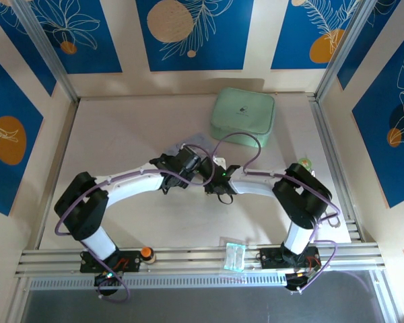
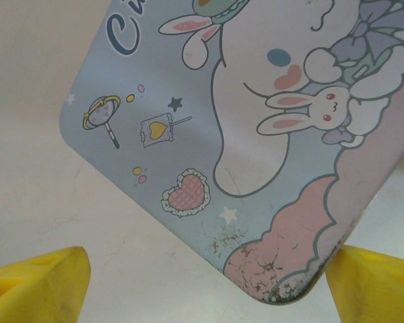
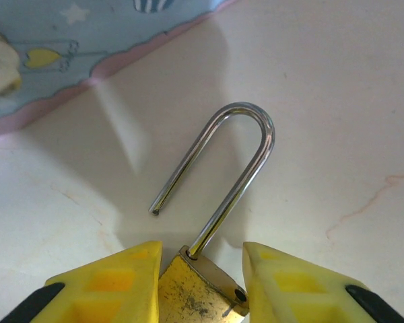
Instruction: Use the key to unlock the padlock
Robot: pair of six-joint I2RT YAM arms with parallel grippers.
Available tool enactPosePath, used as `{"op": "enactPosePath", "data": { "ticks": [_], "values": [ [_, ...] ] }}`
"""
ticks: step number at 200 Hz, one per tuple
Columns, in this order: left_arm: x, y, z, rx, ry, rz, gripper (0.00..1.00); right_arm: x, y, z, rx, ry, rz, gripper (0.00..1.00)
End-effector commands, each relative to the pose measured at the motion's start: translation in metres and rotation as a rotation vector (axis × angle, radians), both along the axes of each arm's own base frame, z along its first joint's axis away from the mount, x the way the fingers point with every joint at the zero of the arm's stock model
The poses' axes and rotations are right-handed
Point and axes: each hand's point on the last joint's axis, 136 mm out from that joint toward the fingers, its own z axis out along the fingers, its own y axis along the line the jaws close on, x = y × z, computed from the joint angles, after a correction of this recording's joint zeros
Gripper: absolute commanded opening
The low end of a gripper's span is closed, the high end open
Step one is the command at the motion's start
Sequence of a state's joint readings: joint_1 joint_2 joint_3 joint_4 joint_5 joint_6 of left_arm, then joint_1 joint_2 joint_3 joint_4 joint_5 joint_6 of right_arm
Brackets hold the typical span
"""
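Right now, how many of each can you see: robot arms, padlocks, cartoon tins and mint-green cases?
robot arms: 2 (left arm, right arm)
padlock: 1
cartoon tin: 1
mint-green case: 1
total: 5

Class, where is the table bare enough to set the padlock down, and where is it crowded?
Free: the table at far left, beside the mint case, and the near strip along the rail. Crowded: the middle, where the left gripper and right gripper meet at the cartoon tin.
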State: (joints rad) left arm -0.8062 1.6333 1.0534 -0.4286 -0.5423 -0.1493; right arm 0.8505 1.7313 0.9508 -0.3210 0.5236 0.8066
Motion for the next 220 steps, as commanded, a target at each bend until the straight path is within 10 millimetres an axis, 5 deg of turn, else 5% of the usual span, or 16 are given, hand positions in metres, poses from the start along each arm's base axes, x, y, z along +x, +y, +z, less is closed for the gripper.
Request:
{"op": "enactPosePath", "data": {
  "ticks": [1, 115, 146, 220],
  "values": [
    [0.009, 0.007, 0.012, -0.044, -0.033, 0.041, 0.91, -0.037, -0.031, -0.019, -0.095, 0.147, 0.039, 0.31],
    [0.034, 0.024, 0.019, -0.149, -0.057, 0.084, 0.99, -0.081, -0.065, -0.028, -0.112, 0.313, 0.139, 0.34],
    [0.032, 0.018, 0.023, -0.204, -0.051, 0.054, 1.0, -0.084, -0.07, -0.025, -0.104, 0.311, 0.132, 0.39],
    [0.039, 0.054, 0.017, -0.133, -0.057, 0.165, 1.0, -0.078, -0.068, -0.01, -0.075, 0.284, 0.144, 0.55]
  ]
}}
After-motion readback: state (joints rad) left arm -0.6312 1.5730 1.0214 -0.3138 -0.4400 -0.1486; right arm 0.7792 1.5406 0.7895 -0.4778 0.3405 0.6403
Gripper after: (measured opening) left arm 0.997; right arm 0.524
